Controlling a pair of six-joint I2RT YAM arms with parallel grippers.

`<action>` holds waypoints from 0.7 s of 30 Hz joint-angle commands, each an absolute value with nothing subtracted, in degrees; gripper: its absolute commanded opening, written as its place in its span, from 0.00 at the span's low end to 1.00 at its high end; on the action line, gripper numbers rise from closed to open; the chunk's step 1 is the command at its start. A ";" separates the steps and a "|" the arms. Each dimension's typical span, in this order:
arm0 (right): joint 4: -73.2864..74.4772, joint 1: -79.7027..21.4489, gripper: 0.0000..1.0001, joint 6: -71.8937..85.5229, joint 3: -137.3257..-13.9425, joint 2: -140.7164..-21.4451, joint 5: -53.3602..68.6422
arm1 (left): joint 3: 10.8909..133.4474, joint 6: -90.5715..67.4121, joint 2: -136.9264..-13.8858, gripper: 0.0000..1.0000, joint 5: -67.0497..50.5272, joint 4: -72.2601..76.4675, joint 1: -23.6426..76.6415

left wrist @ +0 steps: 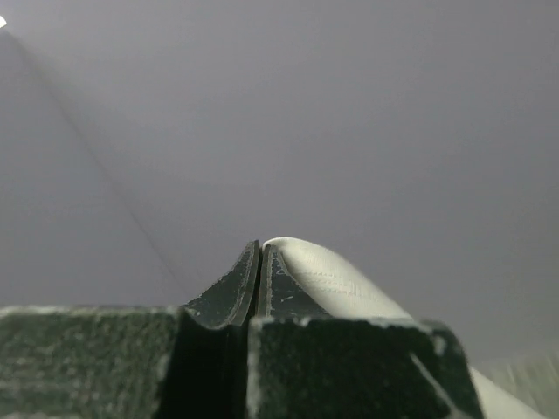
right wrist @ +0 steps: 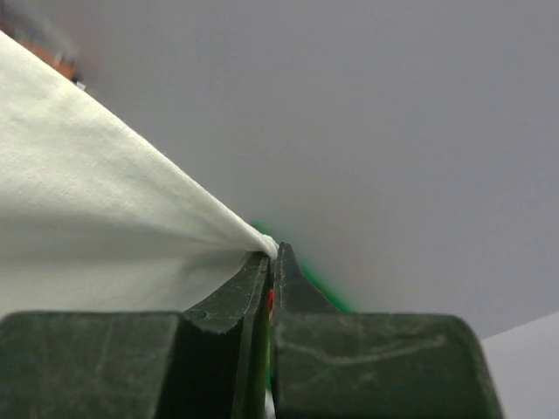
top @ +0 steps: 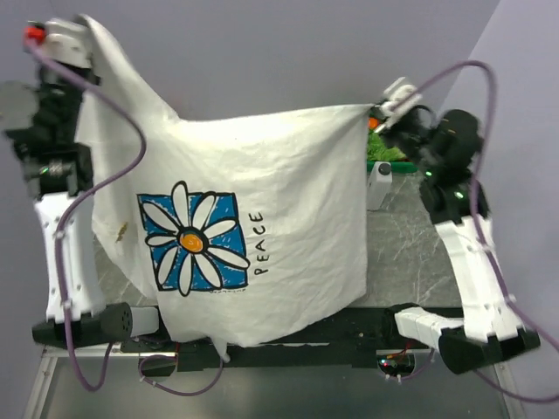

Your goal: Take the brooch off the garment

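Note:
The garment (top: 279, 183), a white T-shirt with a blue square, a daisy and the word "PEACE", hangs spread between both arms above the table. The brooch (top: 121, 230), a tiny gold pin, sits on the shirt's left part, left of the blue print. My left gripper (top: 80, 28) is shut on the shirt's upper left corner, held high; the left wrist view shows its gripper (left wrist: 261, 249) closed with white cloth (left wrist: 341, 279) draped over one finger. My right gripper (top: 374, 112) is shut on the upper right corner; the right wrist view shows its gripper (right wrist: 272, 253) pinching the cloth (right wrist: 105, 218).
A green object (top: 385, 150) and a small white block (top: 379, 185) stand on the grey marbled table (top: 410, 253) just under the right gripper. Purple cables loop off both arms. The shirt's lower hem hangs over the black base rail (top: 349, 336).

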State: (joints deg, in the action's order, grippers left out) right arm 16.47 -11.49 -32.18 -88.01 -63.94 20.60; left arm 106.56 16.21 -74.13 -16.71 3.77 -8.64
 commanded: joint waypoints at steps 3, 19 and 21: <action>11.61 -14.50 0.00 -33.66 -77.09 -73.62 16.45 | 89.23 21.44 -83.46 0.01 -21.27 3.78 -8.53; 10.19 -14.77 0.00 -34.36 -109.64 -117.75 0.09 | 101.69 17.32 -112.23 0.01 -18.55 -1.50 -5.45; 10.98 -14.59 0.00 -34.63 -114.58 -124.23 -2.45 | 102.82 16.70 -113.89 0.01 -17.32 -1.23 -5.36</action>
State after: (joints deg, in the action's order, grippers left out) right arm 12.62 -14.83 -33.23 -104.18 -115.68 2.90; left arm 98.24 18.26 -112.40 -19.59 -5.17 -6.09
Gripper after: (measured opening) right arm 0.023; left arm 0.022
